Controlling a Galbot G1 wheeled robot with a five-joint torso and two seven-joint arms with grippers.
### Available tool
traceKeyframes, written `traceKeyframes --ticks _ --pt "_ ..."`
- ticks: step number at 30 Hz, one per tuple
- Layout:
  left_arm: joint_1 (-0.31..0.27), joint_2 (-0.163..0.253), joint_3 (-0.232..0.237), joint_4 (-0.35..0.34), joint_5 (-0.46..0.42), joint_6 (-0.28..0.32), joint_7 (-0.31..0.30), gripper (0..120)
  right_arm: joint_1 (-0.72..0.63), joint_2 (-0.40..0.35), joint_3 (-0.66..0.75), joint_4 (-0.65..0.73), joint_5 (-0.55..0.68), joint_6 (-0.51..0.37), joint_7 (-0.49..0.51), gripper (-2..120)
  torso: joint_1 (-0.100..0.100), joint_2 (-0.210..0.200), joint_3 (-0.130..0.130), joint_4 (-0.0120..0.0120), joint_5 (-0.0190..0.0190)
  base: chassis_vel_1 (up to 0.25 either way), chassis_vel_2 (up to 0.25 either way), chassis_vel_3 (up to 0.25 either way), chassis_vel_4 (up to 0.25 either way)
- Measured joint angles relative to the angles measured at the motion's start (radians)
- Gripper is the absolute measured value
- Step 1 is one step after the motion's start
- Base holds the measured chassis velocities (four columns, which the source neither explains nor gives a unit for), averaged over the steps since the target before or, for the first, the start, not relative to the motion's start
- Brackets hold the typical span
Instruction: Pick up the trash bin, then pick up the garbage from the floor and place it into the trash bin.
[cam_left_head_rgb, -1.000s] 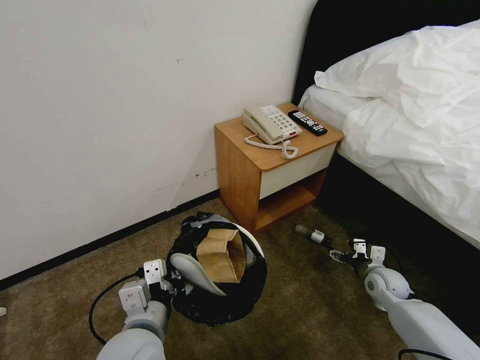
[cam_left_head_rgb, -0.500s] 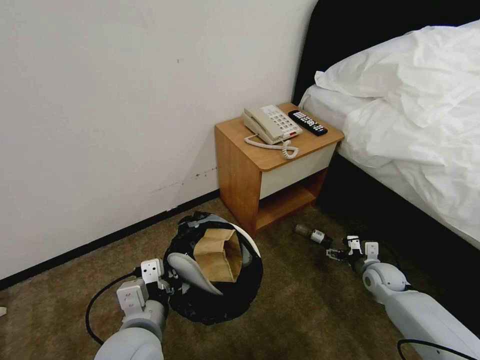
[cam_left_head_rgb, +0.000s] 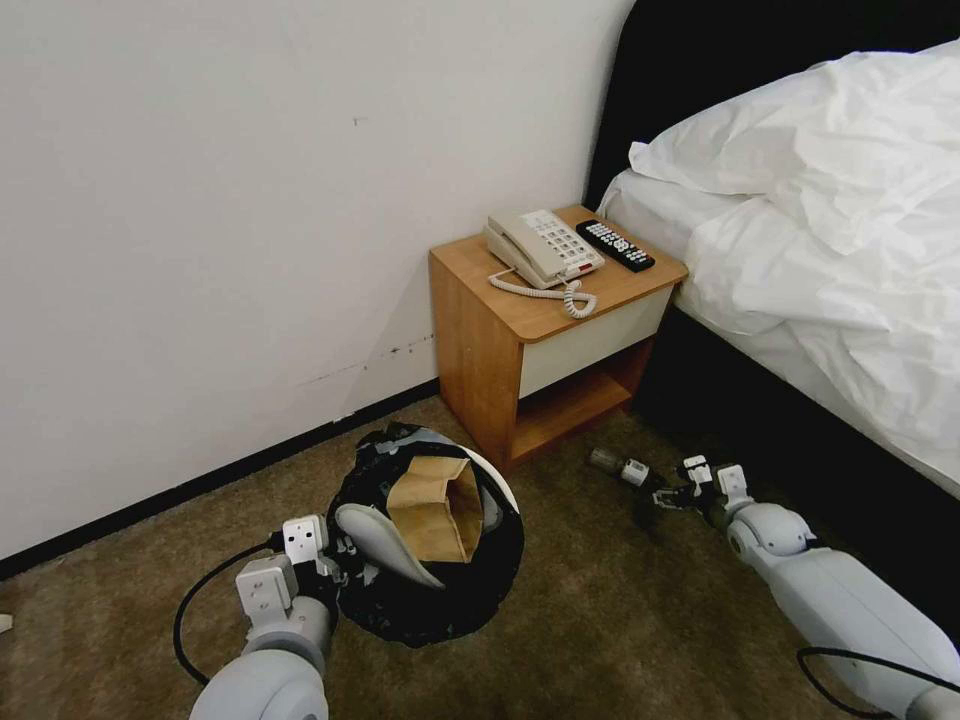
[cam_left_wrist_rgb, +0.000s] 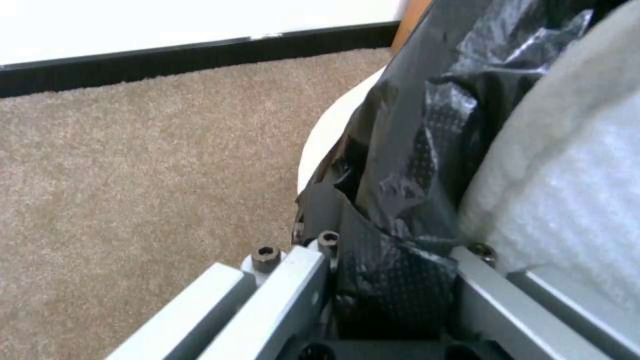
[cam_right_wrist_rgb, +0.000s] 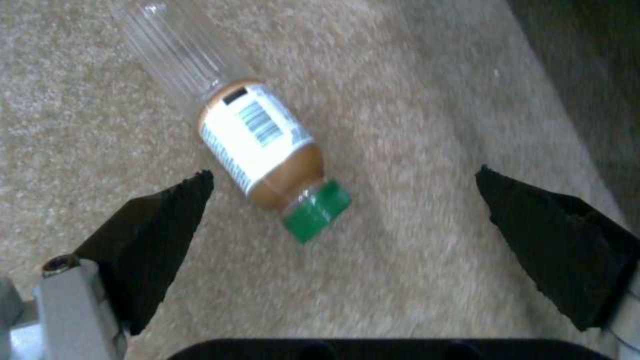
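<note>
Low on the carpet (cam_left_head_rgb: 600, 620), at about seven o'clock in the head view, the left gripper (cam_left_head_rgb: 335, 570) is seen clamped on the rim of the trash bin (cam_left_head_rgb: 430, 560) — in the left wrist view its fingers (cam_left_wrist_rgb: 293, 280) are closed tight on the black garbage bag (cam_left_wrist_rgb: 413, 165) that is folded over the white rim. The bin is tilted, with its mouth turned up toward the camera, and it is held near the wall (cam_left_head_rgb: 250, 200), just beside the wooden nightstand (cam_left_head_rgb: 540, 330), at about six o'clock. A brown paper bag (cam_left_head_rgb: 435, 505) and a white slipper (cam_left_head_rgb: 385, 545) are seen inside it. At about four o'clock the right gripper (cam_left_head_rgb: 668, 497) is held low over the carpet with its jaws spread wide and with nothing between them. A clear plastic bottle (cam_right_wrist_rgb: 250, 135) is lying on its side on the carpet just ahead of this gripper; in the right wrist view its white label and green cap are seen, and the cap end is turned toward the gap of the two black fingers (cam_right_wrist_rgb: 160, 235) — no contact is seen. On the nightstand a telephone (cam_left_head_rgb: 540, 248) and a remote control (cam_left_head_rgb: 614, 245) are placed, and the bed (cam_left_head_rgb: 830, 250) with white sheets is at about two o'clock.
</note>
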Motion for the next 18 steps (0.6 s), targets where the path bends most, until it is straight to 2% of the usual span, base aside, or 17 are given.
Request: traceKeyframes --ticks 4,6,12,13,16,18 --pt "0.001 0.000 -0.003 0.000 -0.001 -0.001 0.000 0 0.035 0.009 -0.030 -0.034 -0.022 0.008 -0.029 100 0.000 0.000 0.000 0.0003 0.0001 0.000 0.000 0.000 0.000" --pt "0.002 0.001 -0.008 0.000 -0.002 -0.002 0.001 0 0.087 0.032 -0.066 -0.099 -0.101 0.036 -0.075 100 0.000 0.000 0.000 0.0002 0.0000 0.000 0.000 0.000 0.000" --pt "0.000 0.000 -0.011 0.002 -0.003 -0.003 0.002 0 0.136 0.062 -0.094 -0.172 -0.199 0.062 -0.121 100 0.000 0.000 0.000 0.0001 0.0000 0.000 0.000 0.000 0.000" --pt "-0.004 0.000 -0.012 0.006 -0.004 -0.003 0.002 0 0.159 0.075 -0.105 -0.207 -0.256 0.077 -0.151 100 0.000 0.000 0.000 0.0003 0.0001 0.000 0.000 0.000 0.000" --pt "-0.006 0.000 -0.013 0.008 -0.005 -0.003 0.002 0 0.170 0.080 -0.113 -0.223 -0.273 0.082 -0.167 100 0.000 0.000 0.000 0.0002 0.0001 0.000 0.000 0.000 0.000" --pt "-0.010 -0.001 -0.015 0.013 -0.006 -0.003 0.002 0 0.197 0.097 -0.123 -0.272 -0.323 0.103 -0.222 100 0.000 0.000 0.000 0.0001 0.0000 0.000 0.000 0.000 0.000"
